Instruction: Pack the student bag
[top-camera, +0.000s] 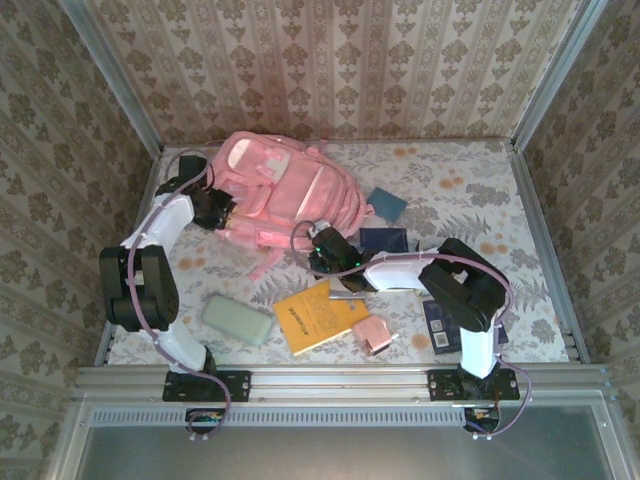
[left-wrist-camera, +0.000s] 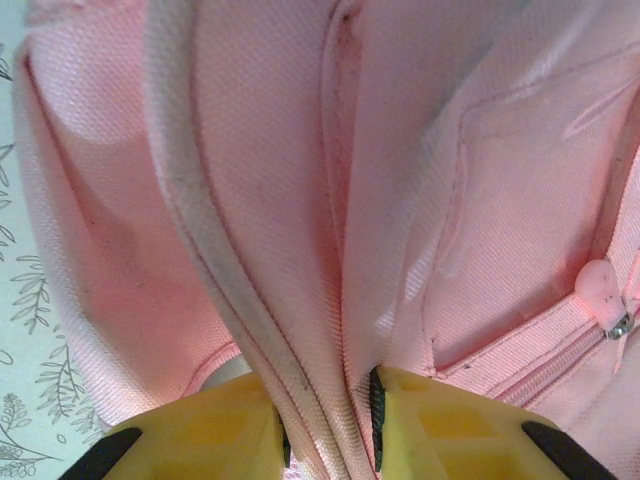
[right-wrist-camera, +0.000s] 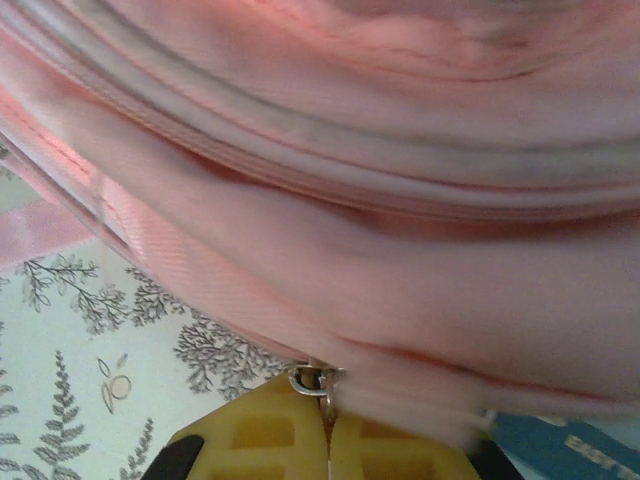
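The pink student bag lies flat at the back middle of the table. My left gripper is at its left edge, and in the left wrist view the yellow fingers are shut on a fold of pink fabric with pale piping. My right gripper is at the bag's near right edge. In the right wrist view it is shut on a small metal zip pull on the bag's lower seam. Another pink zip pull shows at the right of the left wrist view.
In front of the bag lie a yellow book, a pale green case and a small pink item. A dark blue book and a teal item sit right of the bag. A dark booklet lies under the right arm.
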